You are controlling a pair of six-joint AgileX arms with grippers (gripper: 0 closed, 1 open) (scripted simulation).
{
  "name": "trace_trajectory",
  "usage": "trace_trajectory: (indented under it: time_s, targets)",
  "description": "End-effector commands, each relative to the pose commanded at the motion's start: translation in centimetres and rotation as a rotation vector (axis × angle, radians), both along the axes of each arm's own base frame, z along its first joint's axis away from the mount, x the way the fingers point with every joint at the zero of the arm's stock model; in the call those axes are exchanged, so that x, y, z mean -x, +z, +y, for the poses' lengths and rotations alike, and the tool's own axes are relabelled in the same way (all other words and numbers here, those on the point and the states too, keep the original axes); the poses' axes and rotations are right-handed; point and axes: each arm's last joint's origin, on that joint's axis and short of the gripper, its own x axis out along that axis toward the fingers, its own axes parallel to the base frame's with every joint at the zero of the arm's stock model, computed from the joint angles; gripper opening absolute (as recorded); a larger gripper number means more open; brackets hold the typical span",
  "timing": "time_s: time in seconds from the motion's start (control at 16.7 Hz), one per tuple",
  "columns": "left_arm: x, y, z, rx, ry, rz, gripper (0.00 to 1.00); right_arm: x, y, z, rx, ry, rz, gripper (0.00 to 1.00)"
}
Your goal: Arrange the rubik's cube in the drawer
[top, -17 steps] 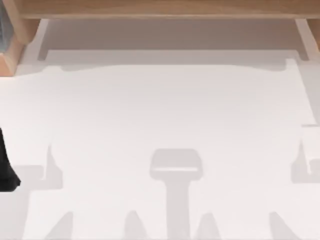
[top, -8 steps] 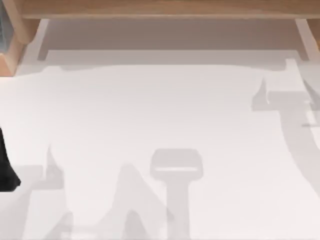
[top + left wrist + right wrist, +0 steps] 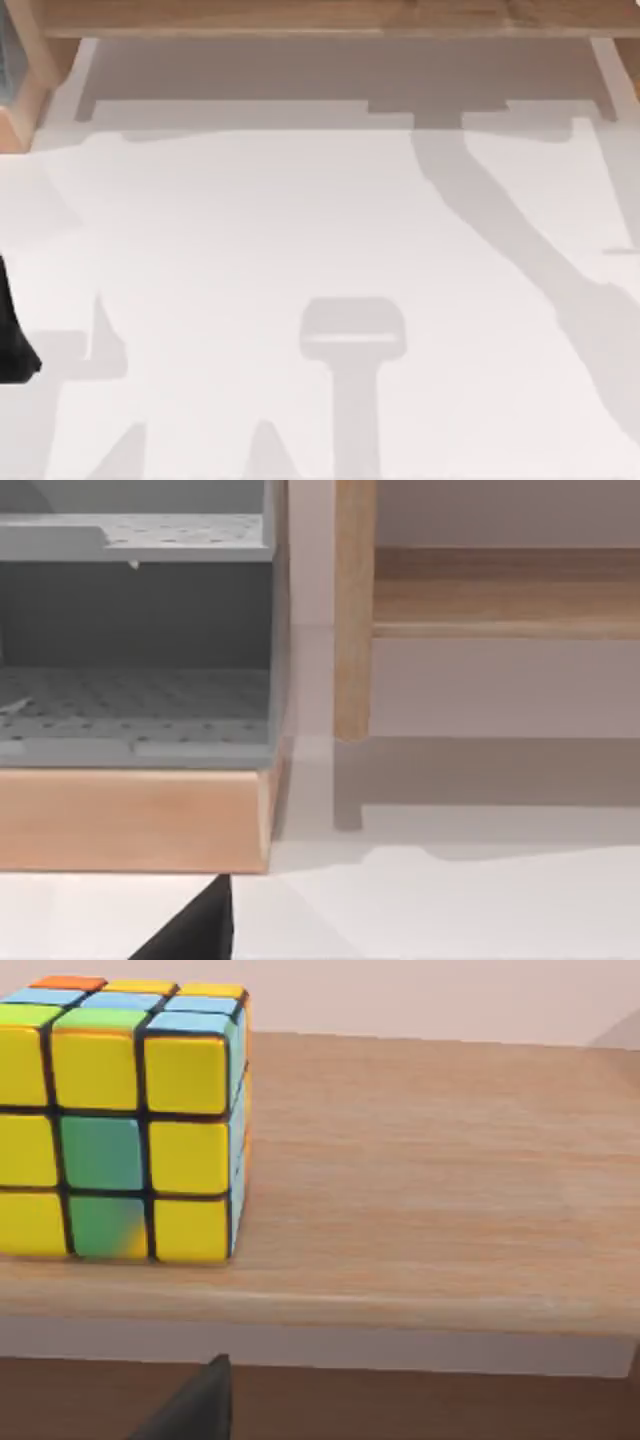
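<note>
**Cube on the wooden board, both grippers low at the edge of their own views**

A dark tip of the right gripper (image 3: 195,1405) shows in the right wrist view. I cannot tell how far it is open, and it has hold of nothing that I can see. Ahead of it and well apart stands the rubik's cube (image 3: 120,1120), upright on a wooden board (image 3: 430,1180) and close to the board's near edge. The face turned to the camera is mostly yellow with two green squares, and the upper face shows orange, blue, yellow and green.

A dark tip of the left gripper (image 3: 200,930) shows in the left wrist view. Whether it is open or closed cannot be told, and nothing is seen in it. Beyond it is the drawer (image 3: 135,710), grey inside with a perforated floor and a light wood front panel (image 3: 130,820). The cube is not in the drawer. Just beside the drawer stands a wooden post (image 3: 352,610), with a wooden shelf (image 3: 505,595) past it.

In the top view, a dark part of the left arm (image 3: 12,330) sits at the 9 o'clock edge of the white table (image 3: 250,220). A wooden edge runs along 12 o'clock. A long arm-shaped shadow (image 3: 520,250) stretches from 4 o'clock towards 1 o'clock.
</note>
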Motion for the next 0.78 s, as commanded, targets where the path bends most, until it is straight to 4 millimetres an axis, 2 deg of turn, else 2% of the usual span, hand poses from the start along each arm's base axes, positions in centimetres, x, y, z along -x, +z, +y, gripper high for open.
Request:
trace_trajectory:
  time_s: [0.18, 0.36, 0.78]
  targets:
    - [0.0, 0.0, 0.0, 0.0, 0.0, 0.0, 1.0, -2.4, -0.5, 4.6, -0.019, 0.005, -0.028, 1.0]
    - [0.0, 0.0, 0.0, 0.0, 0.0, 0.0, 1.0, -3.3, -0.7, 7.2, -0.042, 0.007, -0.054, 1.0]
    - [0.0, 0.0, 0.0, 0.0, 0.0, 0.0, 1.0, -3.5, -0.7, 7.4, -0.046, 0.006, -0.059, 1.0]
